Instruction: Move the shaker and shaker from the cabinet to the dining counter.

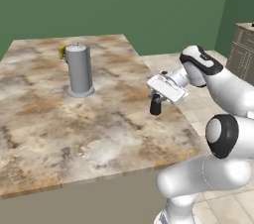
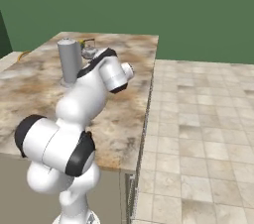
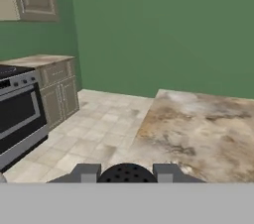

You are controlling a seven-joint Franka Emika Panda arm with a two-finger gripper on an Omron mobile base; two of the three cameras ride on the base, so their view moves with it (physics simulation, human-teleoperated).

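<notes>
the gripper (image 1: pixel 157 103), right of centre in the left base view, is clamped narrow on 1 small black shaker (image 1: pixel 156 105), held over the right edge of the dining counter (image 1: pixel 44 119). in the hand view the shaker's rounded dark top (image 3: pixel 126 173) sits between the 2 fingertips (image 3: pixel 87 172) at the bottom centre. a tall grey metal cylinder (image 1: pixel 79 69) stands upper left on the marbled top, a small yellow object (image 1: pixel 61 51) just behind it. a stove (image 3: pixel 17 114) and a floor cabinet (image 3: pixel 57 89) fill the hand view's left side.
</notes>
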